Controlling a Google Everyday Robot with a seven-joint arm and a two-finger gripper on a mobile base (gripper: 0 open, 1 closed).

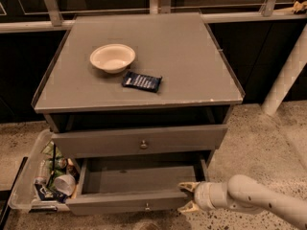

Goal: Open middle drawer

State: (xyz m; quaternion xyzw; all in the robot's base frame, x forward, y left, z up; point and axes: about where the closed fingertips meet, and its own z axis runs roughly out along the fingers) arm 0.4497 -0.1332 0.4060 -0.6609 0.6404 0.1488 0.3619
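The middle drawer (pixel 129 201) is pulled out of the grey cabinet, showing a plain grey inside. Its small round knob (pixel 147 206) sits at the centre of its front. The taller-fronted top drawer (pixel 139 139) above it is closed. The lowest drawer is out of view. My gripper (pixel 186 197) is at the right end of the middle drawer's front. It is open, with one fingertip (pixel 184 186) above the front's top edge and the other low beside it. The white arm (pixel 254 198) comes in from the lower right.
A white bowl (pixel 112 57) and a dark blue packet (pixel 141 81) lie on the cabinet top (pixel 192 56). A clear plastic bin (pixel 29 176) of cans and rubbish stands on the floor left of the drawers. A white post (pixel 288 73) leans at the right.
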